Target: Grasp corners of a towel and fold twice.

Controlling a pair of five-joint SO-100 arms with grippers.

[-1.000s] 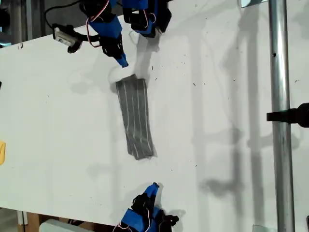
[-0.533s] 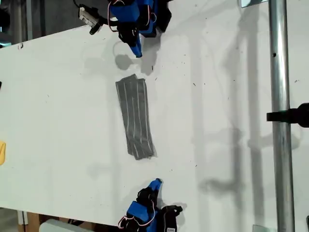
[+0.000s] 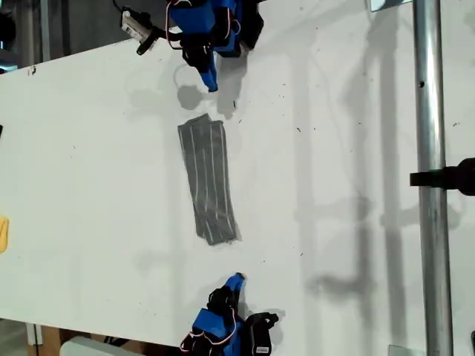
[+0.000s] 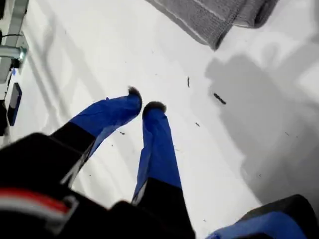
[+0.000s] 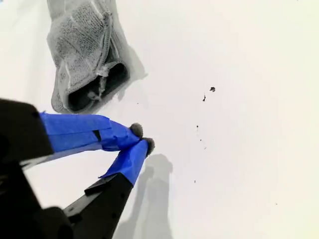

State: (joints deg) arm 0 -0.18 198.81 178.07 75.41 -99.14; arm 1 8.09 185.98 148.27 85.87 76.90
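The towel [image 3: 208, 178] lies on the white table [image 3: 341, 163] as a long narrow grey striped strip, folded in layers. My first gripper [image 3: 211, 83] hovers shut and empty a little beyond the strip's far end, at the top of the exterior view. The first wrist view shows that end of the towel [image 4: 214, 17] ahead of the first gripper [image 4: 143, 99], apart from it. My second gripper [image 3: 236, 279] is shut and empty near the strip's other end, at the bottom of the exterior view. In the second wrist view the towel's [image 5: 84, 59] layered end gapes open ahead of the second gripper [image 5: 142, 138].
A metal pole [image 3: 427, 148] with a black clamp [image 3: 449, 178] crosses the exterior view's right. A yellow object [image 3: 3, 233] sits at that view's left edge. Small dark specks [image 5: 212, 89] dot the table.
The first gripper has pulled back from the towel's far end toward the top of the exterior view. The second gripper has shifted only slightly. The towel has not moved.
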